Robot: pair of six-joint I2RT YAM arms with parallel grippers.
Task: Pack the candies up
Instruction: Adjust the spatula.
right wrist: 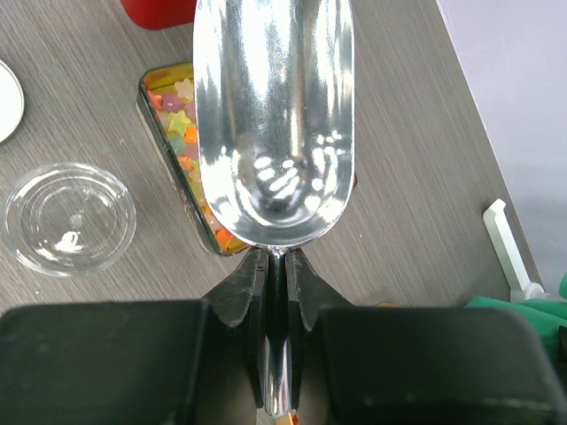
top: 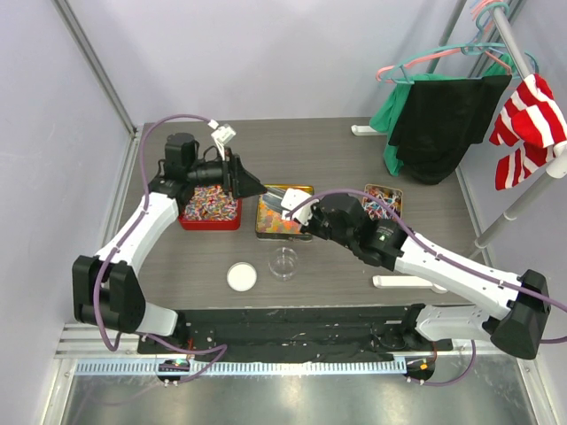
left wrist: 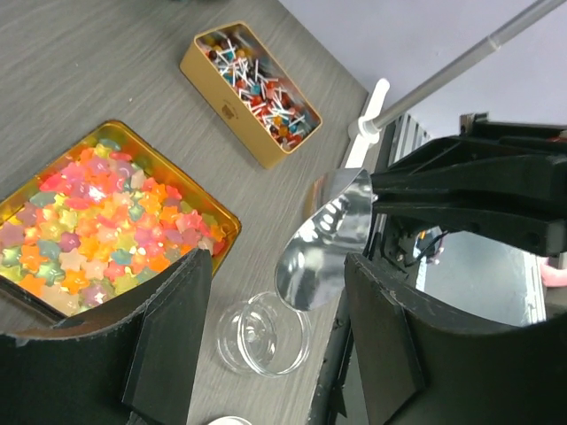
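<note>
Star-shaped candies (left wrist: 97,221) fill a gold tin (top: 283,232), also seen under the scoop in the right wrist view (right wrist: 174,119). More wrapped candies (top: 211,202) lie in a red tray (top: 209,223), and others (left wrist: 252,88) in a small gold tin (top: 383,200). My right gripper (right wrist: 276,266) is shut on the handle of a shiny metal scoop (right wrist: 275,124), whose bowl is empty and hangs over the gold tin. My left gripper (left wrist: 279,345) is open with nothing between its fingers (left wrist: 168,336). It sits by the red tray, and the scoop's bowl (left wrist: 323,239) is just ahead of it.
A clear round dish (top: 283,262) stands empty in front of the gold tin, with a white lid (top: 241,277) to its left. A clothes rack (top: 496,133) with hanging garments stands at the back right. A white bar (top: 403,282) lies near the right arm.
</note>
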